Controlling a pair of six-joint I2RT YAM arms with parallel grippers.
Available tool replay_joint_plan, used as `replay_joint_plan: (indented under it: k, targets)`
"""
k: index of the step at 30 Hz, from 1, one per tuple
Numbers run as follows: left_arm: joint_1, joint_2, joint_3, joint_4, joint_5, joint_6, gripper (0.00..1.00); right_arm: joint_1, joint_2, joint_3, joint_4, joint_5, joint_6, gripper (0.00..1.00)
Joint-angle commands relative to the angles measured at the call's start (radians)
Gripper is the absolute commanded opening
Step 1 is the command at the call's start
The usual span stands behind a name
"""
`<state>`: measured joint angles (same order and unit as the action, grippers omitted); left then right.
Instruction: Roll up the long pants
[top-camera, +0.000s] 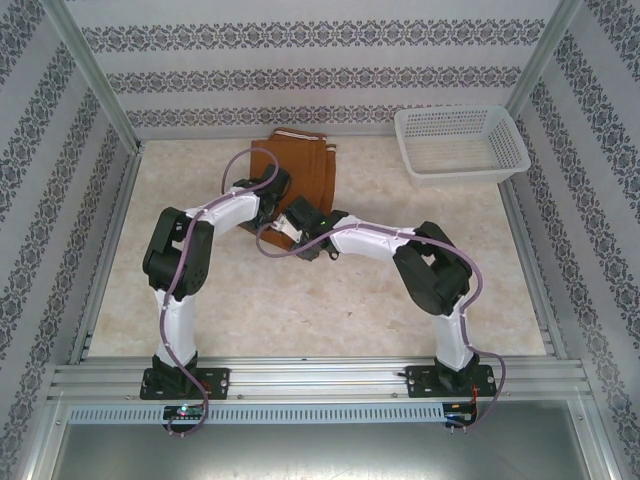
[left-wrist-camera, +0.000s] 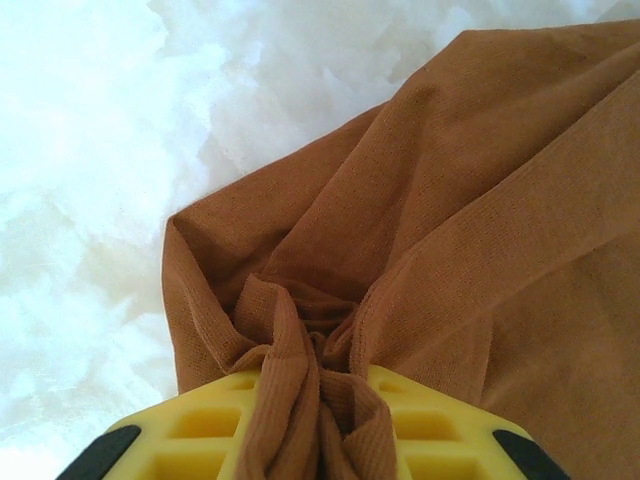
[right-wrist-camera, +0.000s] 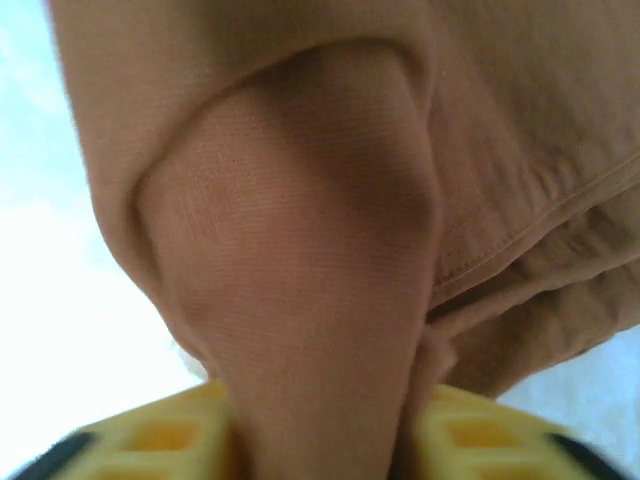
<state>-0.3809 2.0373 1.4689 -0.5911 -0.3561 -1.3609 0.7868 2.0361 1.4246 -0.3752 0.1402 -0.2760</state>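
Rust-brown cloth, the long pants (top-camera: 300, 165), lies folded narrow at the far middle of the bench (top-camera: 300, 320), with the pale waistband toward the back wall. We find both arms meeting at its near end.

We judge the step in hand to be starting the roll from this end. To do it well, both grips should lift only slightly, travel level and together toward the waistband, and turn the edge over tightly. An uneven pace would likely skew the roll.

The left gripper (left-wrist-camera: 315, 400) is clamped on a gathered bunch of the fabric, which puckers between its yellow fingers (left-wrist-camera: 200, 425); that bunching risks a lumpy core. The right gripper (right-wrist-camera: 320, 425) pinches a smooth fold of the same cloth, jaws drawn in on it.
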Motion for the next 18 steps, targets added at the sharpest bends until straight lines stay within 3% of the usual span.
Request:
replay_joint_plan:
  k: [1, 11, 18]
  targets:
    - [0.019, -0.022, -0.059, -0.113, 0.009, -0.003, 0.17, -0.042, 0.032, 0.022, 0.029, -0.006, -0.046, 0.00]
    - [0.036, -0.121, -0.134, -0.131, 0.042, -0.013, 0.18, -0.145, 0.021, 0.159, -0.176, -0.427, 0.069, 0.00]
    - [0.038, -0.162, -0.135, -0.161, 0.081, -0.017, 0.19, -0.154, 0.062, 0.267, -0.298, -0.546, 0.080, 0.00]
